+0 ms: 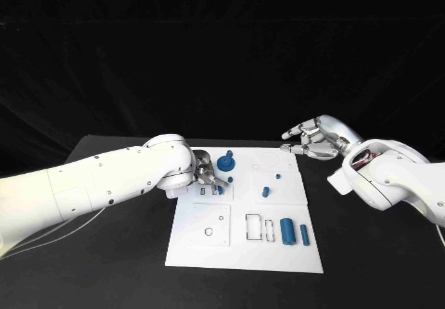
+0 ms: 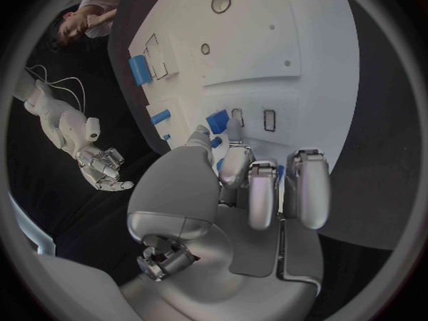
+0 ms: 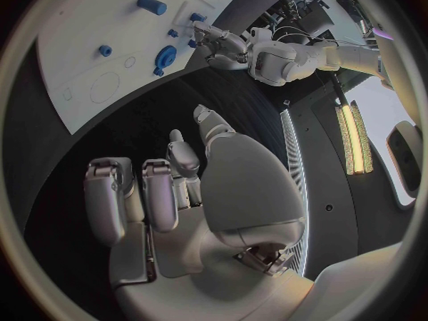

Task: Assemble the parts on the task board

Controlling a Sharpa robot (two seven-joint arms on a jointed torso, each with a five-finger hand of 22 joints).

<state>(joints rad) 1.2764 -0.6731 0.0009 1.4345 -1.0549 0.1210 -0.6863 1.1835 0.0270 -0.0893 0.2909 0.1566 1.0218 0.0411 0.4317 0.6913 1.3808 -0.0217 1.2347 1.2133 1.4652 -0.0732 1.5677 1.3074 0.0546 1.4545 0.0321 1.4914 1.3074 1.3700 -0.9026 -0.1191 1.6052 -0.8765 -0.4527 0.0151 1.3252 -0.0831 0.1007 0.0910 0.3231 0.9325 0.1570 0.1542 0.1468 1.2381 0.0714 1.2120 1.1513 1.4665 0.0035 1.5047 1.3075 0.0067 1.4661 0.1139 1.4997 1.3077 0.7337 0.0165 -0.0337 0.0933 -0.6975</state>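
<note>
In the head view, the left hand (image 1: 206, 175) reaches over the far left part of the task board (image 1: 243, 251), its fingers bent down beside a blue gear-shaped part (image 1: 227, 163); whether it grips anything cannot be told here. The right hand (image 1: 314, 140) hovers above the black table (image 1: 371, 257) past the board's far right corner, fingers curled and holding nothing. Two blue cylinders (image 1: 294, 232) lie near the board's near right.

In the left wrist view, the left hand's fingertips (image 2: 234, 130) hover above the board beside a small blue part (image 2: 217, 118), not yet gripping it.

In the right wrist view, the right hand's fingers (image 3: 143, 192) curl over dark table, holding nothing.
</note>
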